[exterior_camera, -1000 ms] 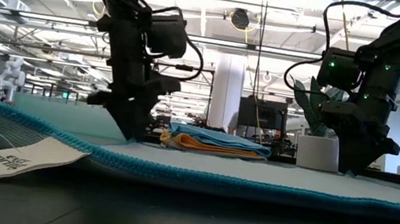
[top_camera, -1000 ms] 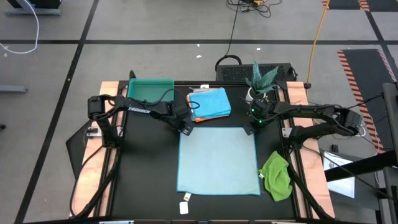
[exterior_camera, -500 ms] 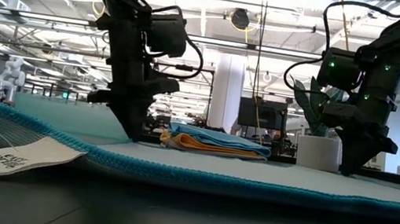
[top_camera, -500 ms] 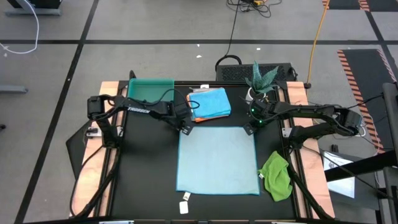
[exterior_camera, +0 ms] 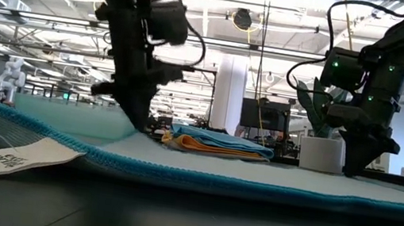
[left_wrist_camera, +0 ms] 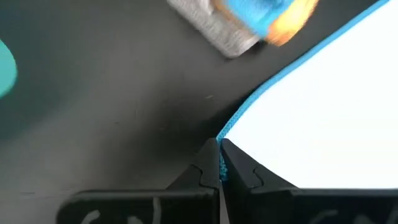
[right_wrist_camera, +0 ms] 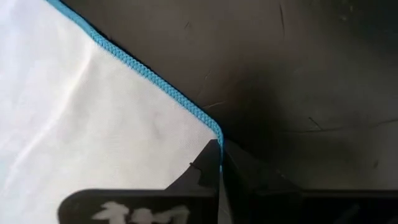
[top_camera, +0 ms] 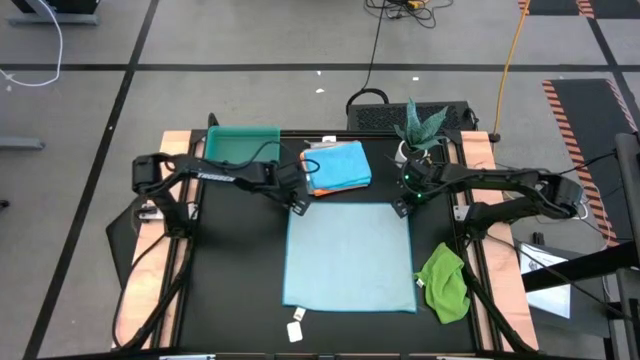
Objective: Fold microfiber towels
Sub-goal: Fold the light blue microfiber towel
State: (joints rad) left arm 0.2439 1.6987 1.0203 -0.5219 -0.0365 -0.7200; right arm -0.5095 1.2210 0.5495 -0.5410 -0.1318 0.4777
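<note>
Overhead, both end effectors pinch the pale blue towel's [top_camera: 350, 255] far corners on the black table [top_camera: 235, 270].

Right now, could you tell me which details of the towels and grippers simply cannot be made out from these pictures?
- Folded stack of blue and orange microfiber towels: the number of cloths is unclear; blurred in the left wrist view, edge-on in the low view.
- Small white tag on the flat pale blue microfiber towel: print too small to read.
- Crumpled green microfiber towel: its underside is hidden in its own folds in the high view.
- Left gripper and right gripper: bodies cut off by the picture edges in the wrist views.
</note>
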